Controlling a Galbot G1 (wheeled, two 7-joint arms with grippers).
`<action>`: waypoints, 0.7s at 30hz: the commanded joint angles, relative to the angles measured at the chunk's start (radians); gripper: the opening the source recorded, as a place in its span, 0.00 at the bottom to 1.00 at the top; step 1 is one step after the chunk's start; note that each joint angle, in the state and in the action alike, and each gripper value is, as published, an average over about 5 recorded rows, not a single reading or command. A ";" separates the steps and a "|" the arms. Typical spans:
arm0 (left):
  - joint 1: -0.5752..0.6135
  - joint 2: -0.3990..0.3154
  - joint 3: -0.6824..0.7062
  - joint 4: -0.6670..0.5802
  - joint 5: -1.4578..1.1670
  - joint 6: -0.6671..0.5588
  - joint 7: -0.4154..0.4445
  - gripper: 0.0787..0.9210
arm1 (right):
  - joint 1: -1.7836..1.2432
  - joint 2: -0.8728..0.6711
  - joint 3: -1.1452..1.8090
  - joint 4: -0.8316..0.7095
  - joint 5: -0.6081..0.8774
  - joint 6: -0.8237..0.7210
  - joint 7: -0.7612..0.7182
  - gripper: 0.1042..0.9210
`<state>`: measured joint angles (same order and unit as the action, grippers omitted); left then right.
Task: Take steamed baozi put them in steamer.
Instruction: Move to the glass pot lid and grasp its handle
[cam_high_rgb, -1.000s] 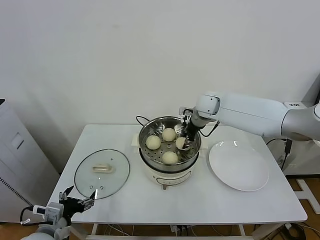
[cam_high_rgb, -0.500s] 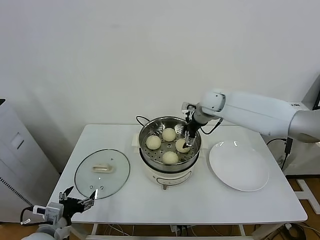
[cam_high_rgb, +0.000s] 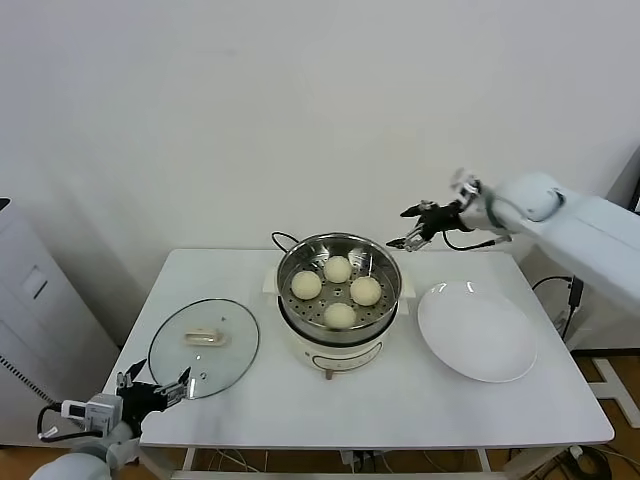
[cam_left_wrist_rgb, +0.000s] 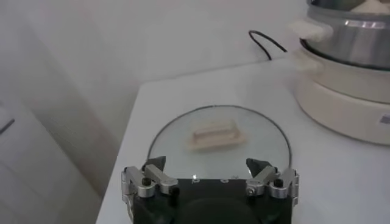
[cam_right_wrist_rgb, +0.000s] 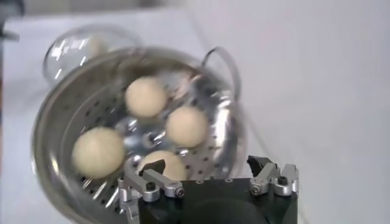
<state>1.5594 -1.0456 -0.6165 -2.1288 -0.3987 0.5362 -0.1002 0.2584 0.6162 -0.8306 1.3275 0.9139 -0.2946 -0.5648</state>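
- Centrally on the white tabletop (cam_high_rgb: 400, 400) stands the steamer (cam_high_rgb: 340, 330), a shiny steel basket with a holed floor on a cream pot base.
- Four baozi (cam_high_rgb: 340, 268) sit inside the steamer, spaced apart in a loose diamond on the holed floor, likely so steam can reach each one. None touches another as far as the head view shows.
- Right hand (cam_high_rgb: 412, 227) hangs in the air just beyond the steamer's rim, on the side towards the plate, above and clear of the basket. Its fingers are spread wide and hold nothing.
- From the right wrist view, the hand looks down on the steamer, and all four buns lie below it, untouched.
- Plate (cam_high_rgb: 478, 330), flat and white, lies beside the steamer on that same side, with no bun on it. Judging by that, loading looks complete.
- Glass lid (cam_high_rgb: 204, 346) rests flat on the tabletop on the steamer's other side, handle up, leaving the basket open from above.
- Left hand (cam_high_rgb: 158, 392) is parked low at the tabletop's near edge, just past the lid from the steamer, fingers wide and holding nothing.
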 joint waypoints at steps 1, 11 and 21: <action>-0.028 0.000 -0.002 -0.009 -0.027 -0.040 0.007 0.88 | -0.812 -0.105 0.958 0.090 0.001 0.266 0.400 0.88; -0.032 0.028 0.015 -0.015 0.133 -0.122 0.044 0.88 | -1.345 0.235 1.528 0.157 -0.232 0.334 0.410 0.88; -0.003 0.048 0.071 0.072 0.829 -0.355 0.114 0.88 | -1.511 0.410 1.692 0.195 -0.339 0.358 0.270 0.88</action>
<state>1.5444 -1.0094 -0.5813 -2.1116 -0.1369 0.3768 -0.0344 -0.9349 0.8505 0.5134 1.4749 0.6950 0.0043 -0.2592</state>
